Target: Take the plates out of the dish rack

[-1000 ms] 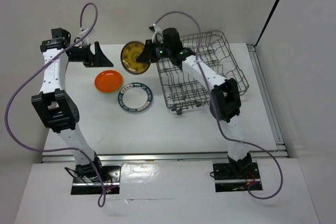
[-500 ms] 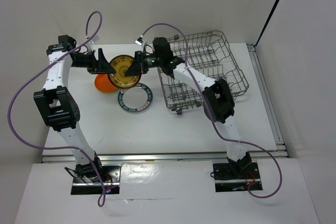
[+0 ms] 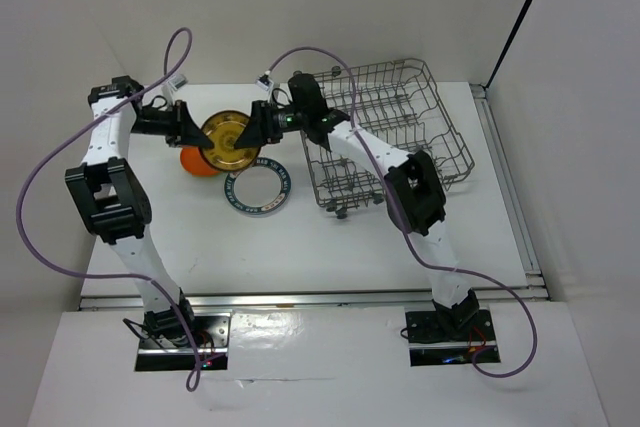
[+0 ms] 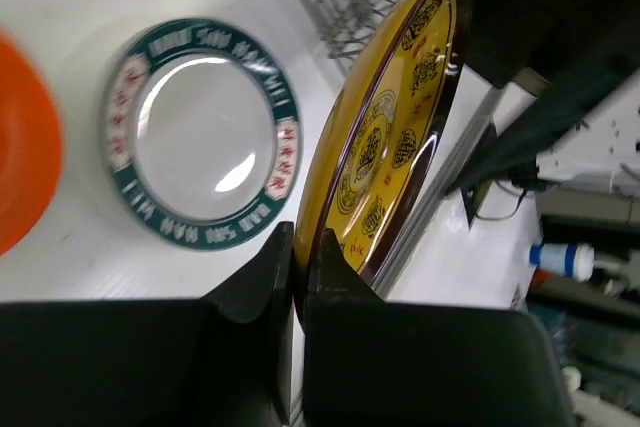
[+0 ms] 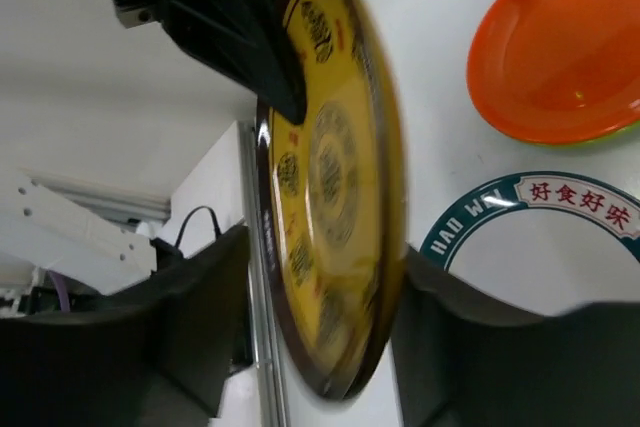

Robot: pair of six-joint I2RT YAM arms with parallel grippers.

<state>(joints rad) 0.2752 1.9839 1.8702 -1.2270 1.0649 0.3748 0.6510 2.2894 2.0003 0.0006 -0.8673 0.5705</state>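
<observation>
Over table, yellow plate between left claw and right claw

Top view: bright, flat, diffuse light from above. White tabletop is close to clipping, with only faint soft shadows under the arms. Glossy front ledge shows patchy reflections.
Left wrist: yellow plate fairly sharp, glare streak down its rim, hot spot on the ringed plate. Left claw near-black, underexposed, soft.
Right wrist: yellow plate smeared and soft, orange plate carries white highlights, right claw dark and defocused, background blurry.
</observation>
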